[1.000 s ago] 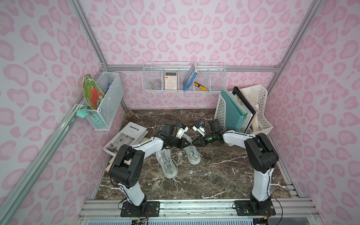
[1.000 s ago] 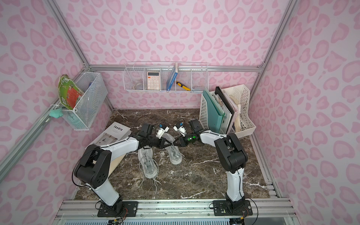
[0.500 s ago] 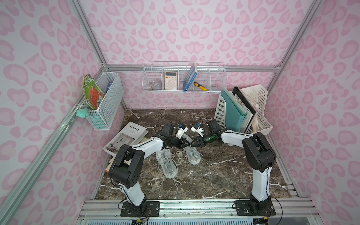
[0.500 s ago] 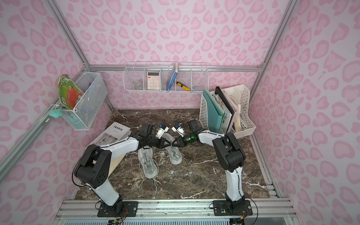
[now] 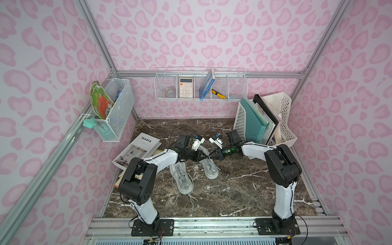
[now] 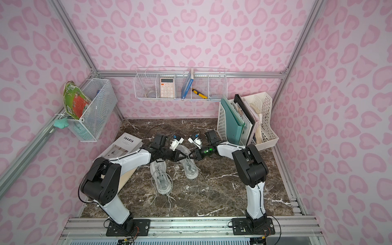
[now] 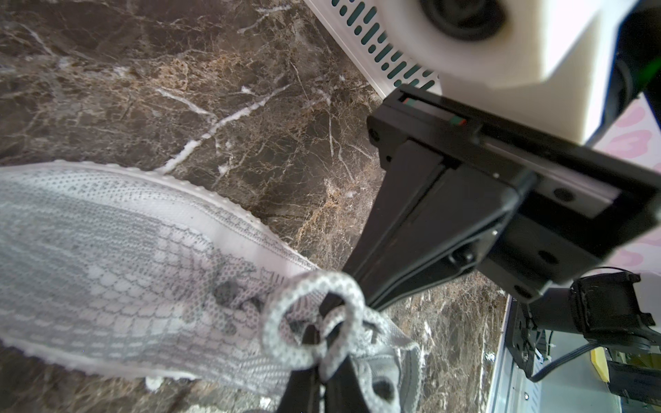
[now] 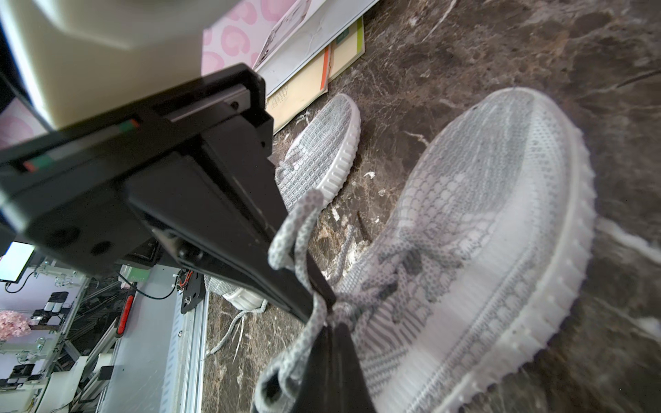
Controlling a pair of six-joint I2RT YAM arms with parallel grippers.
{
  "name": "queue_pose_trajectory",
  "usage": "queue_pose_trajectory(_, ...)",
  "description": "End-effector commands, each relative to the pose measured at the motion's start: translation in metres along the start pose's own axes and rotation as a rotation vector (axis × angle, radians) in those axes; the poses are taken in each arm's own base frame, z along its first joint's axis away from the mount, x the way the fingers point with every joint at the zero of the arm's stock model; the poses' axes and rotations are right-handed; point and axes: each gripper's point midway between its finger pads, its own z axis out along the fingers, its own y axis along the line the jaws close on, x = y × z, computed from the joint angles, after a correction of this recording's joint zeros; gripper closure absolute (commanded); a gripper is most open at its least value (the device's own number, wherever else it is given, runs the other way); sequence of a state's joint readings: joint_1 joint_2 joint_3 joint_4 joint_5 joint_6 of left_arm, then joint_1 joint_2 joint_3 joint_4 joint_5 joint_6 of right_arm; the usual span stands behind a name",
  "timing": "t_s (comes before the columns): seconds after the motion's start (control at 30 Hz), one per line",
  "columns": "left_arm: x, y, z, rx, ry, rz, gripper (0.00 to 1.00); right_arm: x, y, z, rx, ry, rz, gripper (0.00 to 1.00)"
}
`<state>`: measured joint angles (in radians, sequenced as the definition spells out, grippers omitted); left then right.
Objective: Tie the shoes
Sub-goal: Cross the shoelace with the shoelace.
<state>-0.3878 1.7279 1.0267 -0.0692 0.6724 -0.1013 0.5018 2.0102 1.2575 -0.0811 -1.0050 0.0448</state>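
Observation:
Two light grey knit shoes lie on the marble table; the nearer left one [image 5: 182, 180] [image 6: 161, 180] has loose laces trailing toward the front. Both grippers meet over the lacing of the farther right shoe [image 5: 210, 168] [image 6: 191, 168]. My left gripper [image 5: 204, 156] [image 7: 323, 343] is shut on a lace loop [image 7: 304, 332] of that shoe [image 7: 107, 257]. Facing it tip to tip, my right gripper [image 5: 213, 156] [image 8: 336, 329] is shut, with another lace strand [image 8: 297, 232] pinched at its tips over the same shoe [image 8: 483, 250]. The other shoe [image 8: 322, 150] lies nearer the front, to the left.
A closed magazine [image 5: 140, 148] and booklets lie at the left behind my left arm. A white file rack [image 5: 275, 127] with folders stands at the back right. Wire baskets hang on the left wall [image 5: 114, 110] and the back wall [image 5: 201, 87].
My right gripper's jaws have closed on the lace. The right forearm has shifted slightly left toward the left gripper. The left arm and both shoes have stayed put.

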Motion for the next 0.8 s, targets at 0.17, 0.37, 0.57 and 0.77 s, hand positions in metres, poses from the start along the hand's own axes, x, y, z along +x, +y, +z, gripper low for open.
queue_pose_trajectory(0.17,-0.0025,-0.0093,-0.0019,0.042,-0.007,0.022,0.93,-0.0077,-0.0013,-0.0028,0.037,-0.014,-0.044,1.0)
queue_pose_trajectory(0.37,-0.0026,-0.0093,-0.0016,0.043,-0.008,0.021,0.81,-0.0073,-0.0008,-0.0023,0.04,-0.011,-0.062,1.0)
queue_pose_trajectory(0.57,-0.0057,-0.0081,-0.0028,0.036,-0.018,0.019,0.72,-0.0051,0.0015,0.0009,0.037,-0.001,-0.075,1.0)
queue_pose_trajectory(0.77,-0.0103,-0.0059,-0.0047,0.032,-0.029,0.011,0.66,-0.004,0.0025,0.0012,0.036,0.002,-0.077,1.0)
